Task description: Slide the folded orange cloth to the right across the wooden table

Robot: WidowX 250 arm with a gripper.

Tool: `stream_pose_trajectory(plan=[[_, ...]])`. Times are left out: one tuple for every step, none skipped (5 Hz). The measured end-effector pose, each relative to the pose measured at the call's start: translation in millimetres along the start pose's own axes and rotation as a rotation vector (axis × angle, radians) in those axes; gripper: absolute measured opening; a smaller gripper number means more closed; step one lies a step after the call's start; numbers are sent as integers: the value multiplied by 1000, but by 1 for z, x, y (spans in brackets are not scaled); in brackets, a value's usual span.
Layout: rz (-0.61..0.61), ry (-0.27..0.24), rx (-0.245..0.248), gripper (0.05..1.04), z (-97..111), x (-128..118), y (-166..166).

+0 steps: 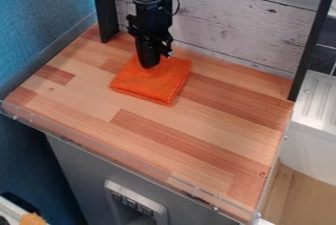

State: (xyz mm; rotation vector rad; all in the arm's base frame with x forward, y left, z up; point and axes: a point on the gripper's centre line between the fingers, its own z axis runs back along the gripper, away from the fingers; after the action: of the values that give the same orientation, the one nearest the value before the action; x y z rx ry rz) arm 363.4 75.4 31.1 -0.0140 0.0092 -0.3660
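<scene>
Tabletop [197, 126] of pale and reddish wood strips, slanting through the middle of the camera view, with a wide stretch of wood from the cloth to the front edge and toward the right. Behind, a whitewashed plank wall [230, 27], close to the cloth's far side and limiting room that way. At the left, a blue wall [39, 47], beyond a narrower span of wood. Upright at the back corners, a black left post [105, 8] and a black right post [312, 42], the left one much nearer to the arm. Along the front edge, a low clear lip [131, 157].

Down from the top edge, a black arm [150, 5], just in front of the planks. Under it, toward the back of the wood and left of centre, an orange cloth [154, 81], flat, folded and roughly square, with no clear long axis. Mostly spread frontward from the end effector [149, 65], itself pointing down over the cloth's back part, tip seemingly touching the fabric. Impossible to tell whether apart, together or clamped on a fold.
</scene>
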Motion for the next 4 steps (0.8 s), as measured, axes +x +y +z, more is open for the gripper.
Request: stream_pose_trajectory(plan=[[12,7,3,65,1,0,2],[23,12,13,64,2,0,3],[27,21,19,64,1,-1,2],[23,26,27,64,-1,-2,1]])
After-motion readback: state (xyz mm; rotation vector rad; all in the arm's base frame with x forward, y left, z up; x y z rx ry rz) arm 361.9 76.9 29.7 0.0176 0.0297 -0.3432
